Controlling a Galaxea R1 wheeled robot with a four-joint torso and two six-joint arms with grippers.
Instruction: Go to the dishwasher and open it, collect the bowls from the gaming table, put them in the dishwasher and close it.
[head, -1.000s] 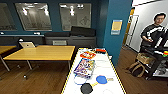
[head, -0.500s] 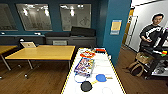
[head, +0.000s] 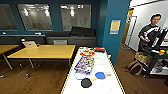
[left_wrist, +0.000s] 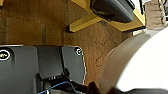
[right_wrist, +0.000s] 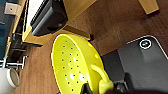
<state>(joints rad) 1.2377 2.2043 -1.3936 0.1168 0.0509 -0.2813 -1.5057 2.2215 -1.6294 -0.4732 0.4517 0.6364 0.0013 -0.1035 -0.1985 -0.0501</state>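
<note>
No legible txt, labels or nos. anywhere.

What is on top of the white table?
On the white table: a blue paddle, a black paddle, a colourful box, and red items farther back. Anything under the box is covered.

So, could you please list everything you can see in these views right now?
gaming table: one, white top, straight ahead
paddles: two, blue and black, on the gaming table
colourful box: one, on the gaming table, beyond the paddles
wooden tables: two, yellow-brown, left of the gaming table
laptop: one, pale, on one wooden table's far edge
person: one, dark top, by a cart on the right
yellow-green perforated bowl: one, close before the right wrist camera
</note>
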